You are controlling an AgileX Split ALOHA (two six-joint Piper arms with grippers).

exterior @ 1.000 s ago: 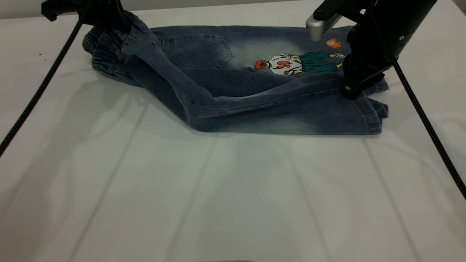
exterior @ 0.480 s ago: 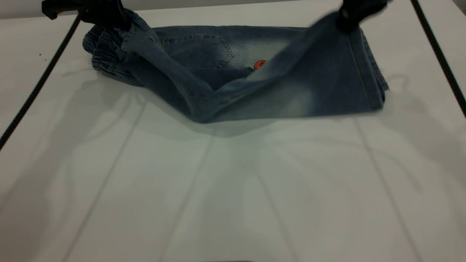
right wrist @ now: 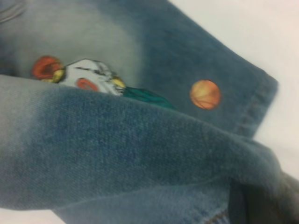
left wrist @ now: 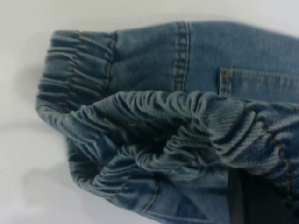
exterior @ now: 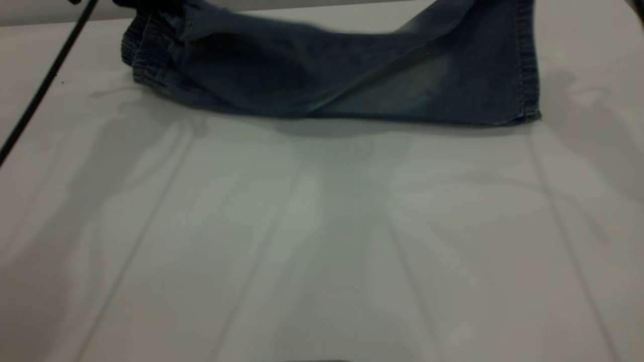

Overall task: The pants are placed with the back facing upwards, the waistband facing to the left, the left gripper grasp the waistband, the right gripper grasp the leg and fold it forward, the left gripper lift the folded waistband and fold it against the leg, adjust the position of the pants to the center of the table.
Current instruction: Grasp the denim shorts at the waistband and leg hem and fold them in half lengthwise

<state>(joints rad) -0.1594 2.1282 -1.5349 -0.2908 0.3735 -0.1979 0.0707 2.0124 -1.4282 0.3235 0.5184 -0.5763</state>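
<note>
**Both My Claws Hold the Denim Off the Table**

Exterior view: the pants (exterior: 322, 75) hang as a long blue band across the far side of the table (exterior: 322, 226), well away from its middle. My left gripper (exterior: 143, 2) shows only as a black sliver at the upper edge, right at the gathered waistband (exterior: 146, 55). Its black braided cable (exterior: 45, 83) slants down across the table's left side. At the other end the leg (exterior: 453, 75), with its pale faded patch and stitched hem (exterior: 526, 60), rises out of the top of the view, and my right gripper is not visible there. The lower edge of the cloth casts a shadow on the table. I cannot tell whether it touches the surface.

Left wrist view: the elastic waistband (left wrist: 154, 135) is bunched into ribbed folds, its near part drawn up toward my camera. Behind it lies flat denim with a seam and the corner of a back pocket (left wrist: 261, 84). A dark strip of my claw shows against the gathered cloth, and my left claw is clamped on the waistband.

Right wrist view: the plain leg (right wrist: 117, 154) stretches across, held up by my right gripper (right wrist: 239, 205), whose jaws are closed on the fabric. Beneath it lies the other leg, showing part of the cartoon print (right wrist: 88, 77) and an orange basketball (right wrist: 205, 94) near its hem. Pale table (right wrist: 261, 32) shows beyond.
</note>
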